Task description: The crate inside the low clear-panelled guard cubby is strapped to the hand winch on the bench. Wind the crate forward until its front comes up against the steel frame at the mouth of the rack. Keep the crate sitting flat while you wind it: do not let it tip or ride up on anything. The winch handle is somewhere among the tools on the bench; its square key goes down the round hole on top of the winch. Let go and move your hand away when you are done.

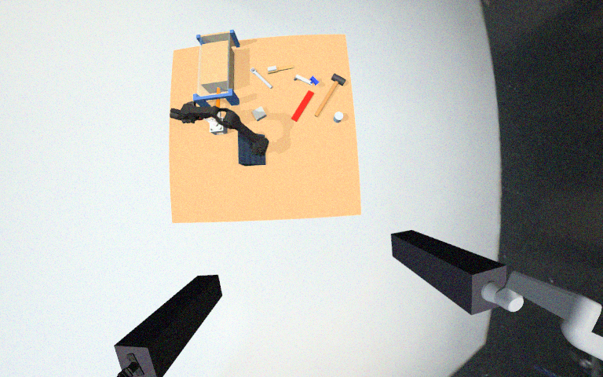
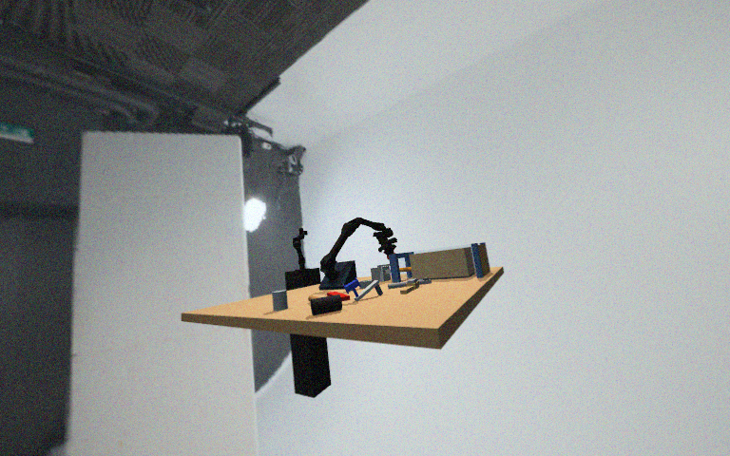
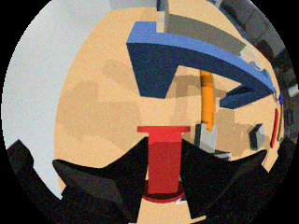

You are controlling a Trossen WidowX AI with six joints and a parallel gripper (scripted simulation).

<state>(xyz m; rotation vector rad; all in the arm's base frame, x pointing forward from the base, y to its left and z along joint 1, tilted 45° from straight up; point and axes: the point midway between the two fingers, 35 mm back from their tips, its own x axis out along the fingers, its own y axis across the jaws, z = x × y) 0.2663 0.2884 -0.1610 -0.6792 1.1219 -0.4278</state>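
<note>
The tan crate (image 1: 215, 62) (image 2: 441, 263) (image 3: 201, 33) sits flat in the clear-panelled cubby, with a gap between its front and the blue steel frame (image 1: 213, 96) (image 2: 392, 270) (image 3: 196, 52). An orange strap (image 1: 218, 101) (image 3: 206, 100) runs under the frame to the grey winch (image 1: 217, 129) (image 2: 379, 273) (image 3: 206, 136). My gripper (image 2: 389, 255) (image 3: 161, 141) is shut on the winch handle's upright red grip (image 3: 164, 170), outside the mouth and to one side of the winch. The key and its hole are hidden from view.
A grey block (image 1: 259, 113) (image 3: 256, 136) stands beside the winch. A wrench (image 1: 261, 78), brush (image 1: 279, 69), blue-headed tool (image 1: 306, 80), red bar (image 1: 302, 105), mallet (image 1: 327, 96) and pale cylinder (image 1: 338, 116) (image 2: 278, 300) lie or stand farther right in the top view.
</note>
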